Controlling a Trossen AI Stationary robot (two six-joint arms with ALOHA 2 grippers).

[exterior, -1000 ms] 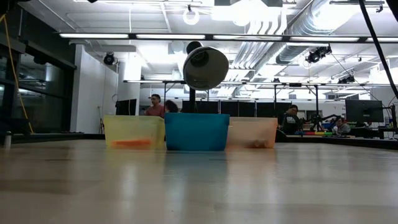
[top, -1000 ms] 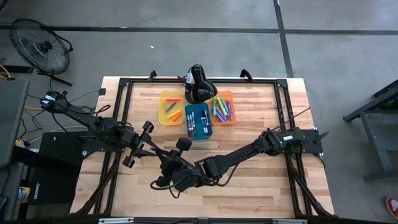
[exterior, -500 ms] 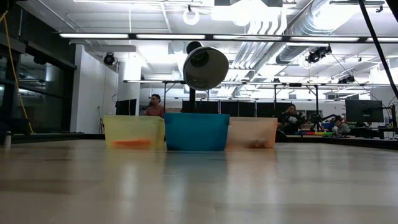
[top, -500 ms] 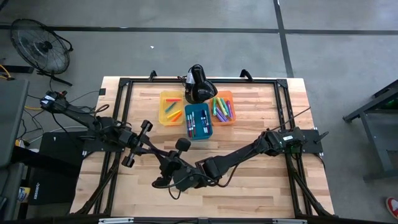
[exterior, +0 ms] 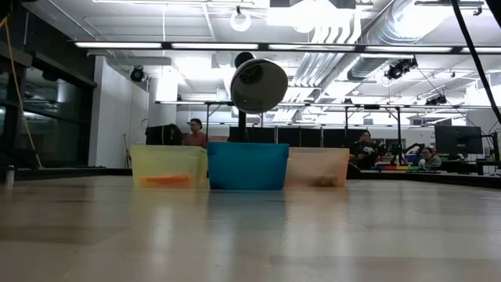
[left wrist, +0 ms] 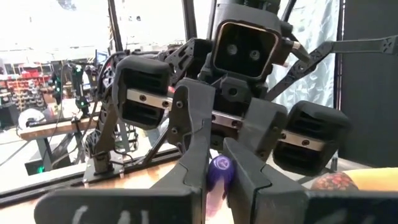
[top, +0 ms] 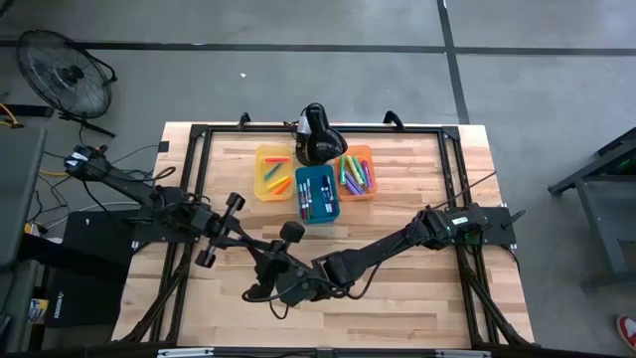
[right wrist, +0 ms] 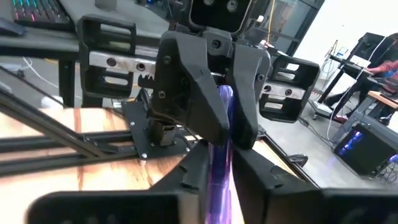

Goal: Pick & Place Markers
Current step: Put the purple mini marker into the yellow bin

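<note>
Little has shifted since before; arms stay put. Purple marker (left wrist: 219,171) pinched between left gripper (left wrist: 214,180) and right gripper (right wrist: 217,165) fingers, both clamped on it (over table's left-middle). Other markers (top: 356,173) in bins (top: 320,208).

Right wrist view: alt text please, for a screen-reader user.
A purple marker is pinched between the right pincer near the camera and the left pincer facing it, a handover above the wooden table. Behind are a black frame and lab desks.
</note>
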